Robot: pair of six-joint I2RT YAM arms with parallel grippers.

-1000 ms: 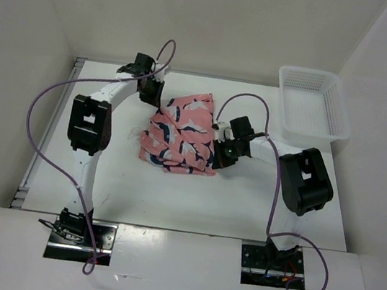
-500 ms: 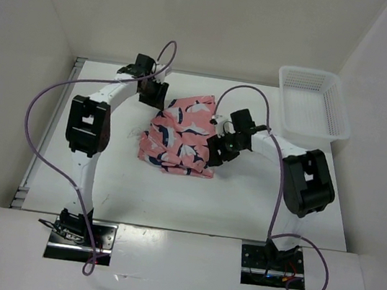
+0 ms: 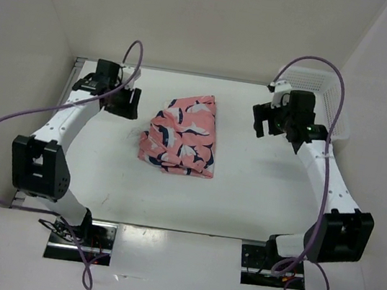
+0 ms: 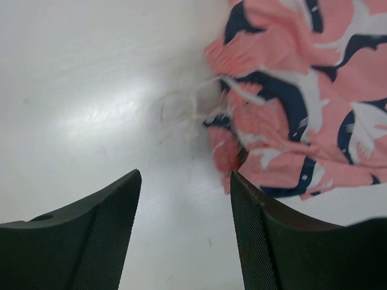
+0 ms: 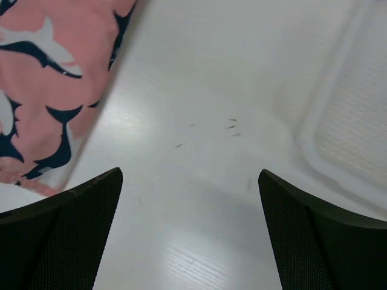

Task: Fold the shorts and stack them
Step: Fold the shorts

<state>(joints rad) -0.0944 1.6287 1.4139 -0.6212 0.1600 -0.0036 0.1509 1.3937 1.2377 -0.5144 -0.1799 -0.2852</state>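
The shorts, salmon-pink with navy-and-white shark shapes, lie folded in a compact bundle at the middle of the table. In the left wrist view the shorts fill the upper right, a white drawstring trailing from their edge. My left gripper hangs to the left of the bundle, apart from it, open with only bare table between its fingers. My right gripper is off to the bundle's right, wide open and empty. The right wrist view has the shorts at its upper left.
A white mesh basket stands at the back right corner, partly behind the right arm; its rim shows in the right wrist view. White walls close in the table on three sides. Purple cables loop above both arms.
Both grippers have let go of the shorts and opened. Each arm has drawn away outward, the left to the left, the right to the back right toward the basket. The bundle stays folded.
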